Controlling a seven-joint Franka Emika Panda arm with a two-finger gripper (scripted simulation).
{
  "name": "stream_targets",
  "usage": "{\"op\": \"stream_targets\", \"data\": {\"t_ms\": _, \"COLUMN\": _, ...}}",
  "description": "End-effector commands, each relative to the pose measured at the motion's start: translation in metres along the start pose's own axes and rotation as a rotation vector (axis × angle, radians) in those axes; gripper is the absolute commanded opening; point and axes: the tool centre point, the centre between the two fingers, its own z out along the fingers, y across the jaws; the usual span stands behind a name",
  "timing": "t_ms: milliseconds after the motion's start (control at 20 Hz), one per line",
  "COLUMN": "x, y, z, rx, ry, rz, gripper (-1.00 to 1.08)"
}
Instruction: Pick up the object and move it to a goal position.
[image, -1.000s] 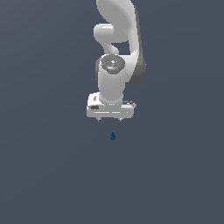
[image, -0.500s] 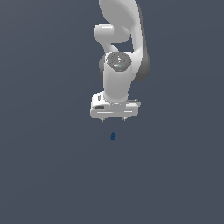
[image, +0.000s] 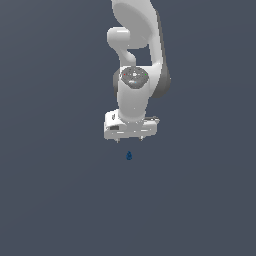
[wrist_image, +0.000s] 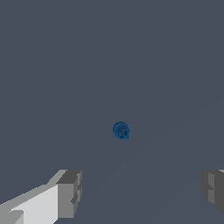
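Observation:
The object (image: 129, 155) is a tiny dark blue rounded blob lying on the flat grey floor, just below the white gripper (image: 130, 139) in the exterior view. In the wrist view the object (wrist_image: 121, 130) shows a lighter blue spot and sits ahead of the two grey fingertips (wrist_image: 70, 192), apart from both. The gripper (wrist_image: 142, 192) is open, its fingers spread wide with nothing between them. It hangs above the object without touching it.
The white arm (image: 135, 50) rises from the gripper toward the top of the exterior view. Around the object there is only plain dark grey floor (image: 60, 200).
The arm has swung slightly toward the exterior view's right, and the gripper now sits more squarely over the object. The object has not moved.

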Motion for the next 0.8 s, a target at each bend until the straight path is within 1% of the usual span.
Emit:
{"op": "stream_targets", "data": {"t_ms": 0, "x": 0.002, "y": 0.0, "z": 0.009, "rx": 0.004, "ry": 0.003, "rz": -0.031, "gripper": 1.0}}
{"op": "stream_targets", "data": {"t_ms": 400, "x": 0.008, "y": 0.0, "z": 0.045, "rx": 0.022, "ry": 0.017, "rz": -0.154, "gripper": 1.0}}
{"op": "stream_targets", "data": {"t_ms": 750, "x": 0.01, "y": 0.0, "z": 0.059, "rx": 0.029, "ry": 0.024, "rz": -0.203, "gripper": 1.0}}
